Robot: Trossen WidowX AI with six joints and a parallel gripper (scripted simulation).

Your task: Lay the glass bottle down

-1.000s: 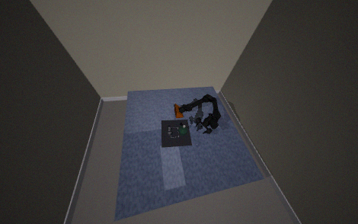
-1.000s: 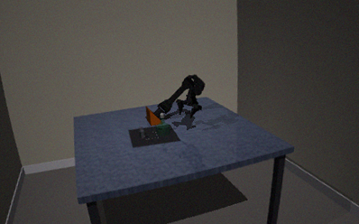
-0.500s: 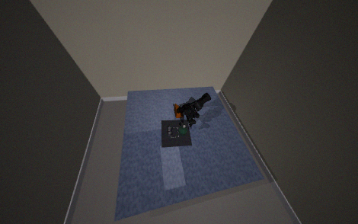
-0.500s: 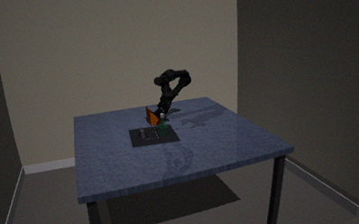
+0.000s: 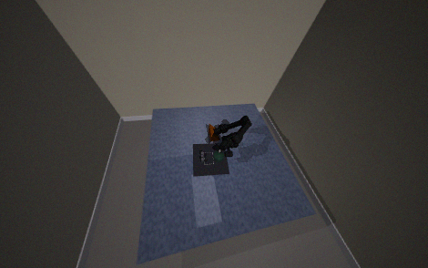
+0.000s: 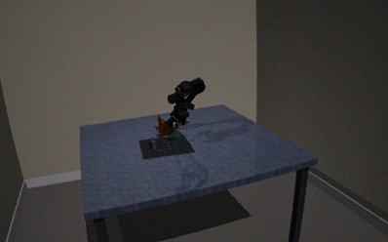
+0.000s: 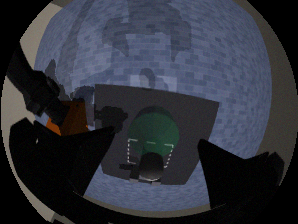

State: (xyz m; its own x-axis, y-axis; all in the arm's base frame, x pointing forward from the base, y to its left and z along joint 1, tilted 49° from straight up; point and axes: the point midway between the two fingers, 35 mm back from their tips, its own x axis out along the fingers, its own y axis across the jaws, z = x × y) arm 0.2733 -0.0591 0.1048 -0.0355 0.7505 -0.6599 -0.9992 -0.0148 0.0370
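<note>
- In the wrist view the gripper (image 5: pixel 216 148) (image 6: pixel 175 125) (image 7: pixel 158 137) has its two black fingers spread wide, one at lower left and one at lower right, with nothing pinched between them
- The green glass bottle (image 5: pixel 219 156) (image 6: pixel 176 139) (image 7: pixel 154 129) stands upright on the dark mat (image 5: pixel 210 170) (image 6: pixel 150 154) (image 7: pixel 200 112), its neck end toward the camera in the wrist view's lower middle; whether a finger touches it, I cannot tell
- The dashed outline (image 5: pixel 208 164) (image 6: pixel 169 143) (image 7: pixel 128 151) lies just left of the bottle in the top view, bottle outside it there
- The grey U-shaped rest (image 5: pixel 202 156) (image 6: pixel 153 144) (image 7: pixel 134 176) is at the outline's left in the top view, and nothing lies in it
- No brand, label or writing can be read
- Whether the bottle has anything inside is too dark to tell
- An orange piece (image 5: pixel 212 132) (image 6: pixel 163 126) (image 7: pixel 76 118) sits near the mat's upper edge in the top view, on the blue table (image 5: pixel 168 191) (image 6: pixel 114 174) (image 7: pixel 240 100)
</note>
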